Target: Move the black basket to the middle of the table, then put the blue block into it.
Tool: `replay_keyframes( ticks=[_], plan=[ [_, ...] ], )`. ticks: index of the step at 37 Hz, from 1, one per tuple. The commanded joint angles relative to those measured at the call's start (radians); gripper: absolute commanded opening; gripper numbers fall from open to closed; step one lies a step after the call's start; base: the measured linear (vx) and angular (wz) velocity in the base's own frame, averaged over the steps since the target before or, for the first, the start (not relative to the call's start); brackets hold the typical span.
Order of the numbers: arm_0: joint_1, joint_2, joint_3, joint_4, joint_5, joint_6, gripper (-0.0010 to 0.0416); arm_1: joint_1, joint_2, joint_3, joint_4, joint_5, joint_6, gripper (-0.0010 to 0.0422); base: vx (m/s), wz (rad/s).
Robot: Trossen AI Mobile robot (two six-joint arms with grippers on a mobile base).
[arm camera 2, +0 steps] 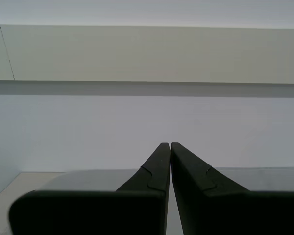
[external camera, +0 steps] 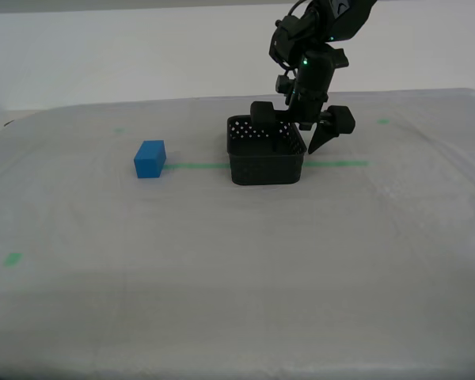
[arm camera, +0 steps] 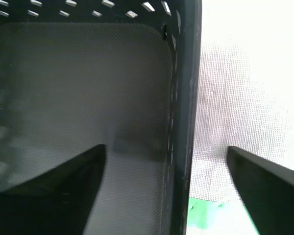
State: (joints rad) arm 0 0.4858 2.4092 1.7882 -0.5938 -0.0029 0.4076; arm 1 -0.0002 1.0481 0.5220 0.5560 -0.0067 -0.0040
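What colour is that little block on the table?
Bright blue block, plain faces; clearest in the exterior view.

Block (external camera: 150,159) beside basket (external camera: 266,162) — exterior view's left

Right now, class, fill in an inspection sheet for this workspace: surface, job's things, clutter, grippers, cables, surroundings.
Surface: table covered in whitish sheeting, with a green tape line and small green marks.
Job's things: black basket upright on the tape line, empty inside; blue block on the table toward the exterior view's left of it, apart.
Clutter: nothing seen.
Grippers: my first gripper open, straddling one basket wall, one finger inside and one outside; my second gripper shut, empty, facing a wall.
Cables: dark cabling along the arm above the basket.
Surroundings: plain pale wall.
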Motion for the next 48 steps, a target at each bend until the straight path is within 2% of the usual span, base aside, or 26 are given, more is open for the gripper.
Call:
replay_keyframes(
  ticks=[1, 6, 9, 12, 16, 20, 25, 35, 48],
  plan=[
    [0.000, -0.013, 0.000, 0.000, 0.002, 0.000, 0.0412, 0.000, 0.000, 0.001, 0.005, 0.000, 0.002, 0.0000, 0.000, 0.000],
    [0.000, -0.035, 0.000, 0.002, 0.007, -0.018, 0.0372, 0.000, 0.000, 0.001, 0.005, -0.001, 0.001, 0.0000, 0.000, 0.000],
    [0.000, -0.045, 0.000, 0.003, 0.021, -0.022, 0.0380, 0.000, 0.000, 0.002, 0.005, 0.000, 0.002, 0.0000, 0.000, 0.000],
    [0.000, -0.053, 0.000, 0.003, 0.029, -0.027, 0.0407, 0.000, 0.000, 0.001, 0.006, 0.000, 0.001, 0.0000, 0.000, 0.000],
    [0.000, -0.068, 0.000, -0.008, 0.028, -0.029, 0.0390, 0.000, 0.000, 0.001, 0.005, -0.001, 0.002, 0.0000, 0.000, 0.000],
    [0.000, -0.093, 0.000, -0.035, 0.029, -0.034, 0.0404, 0.000, 0.000, 0.001, 0.005, -0.001, 0.002, 0.0000, 0.000, 0.000],
    [0.000, -0.156, -0.002, -0.088, 0.036, -0.046, 0.0397, 0.000, 0.000, 0.001, 0.005, 0.000, 0.002, 0.0000, 0.000, 0.000],
    [0.000, -0.349, -0.003, -0.206, 0.167, -0.088, 0.0399, 0.000, 0.000, 0.001, 0.005, -0.001, 0.002, 0.0000, 0.000, 0.000],
    [-0.036, -0.568, -0.003, -0.336, 0.242, -0.149, 0.0401, 0.000, 0.000, 0.001, 0.005, -0.001, 0.002, 0.0000, 0.000, 0.000]
  ],
)
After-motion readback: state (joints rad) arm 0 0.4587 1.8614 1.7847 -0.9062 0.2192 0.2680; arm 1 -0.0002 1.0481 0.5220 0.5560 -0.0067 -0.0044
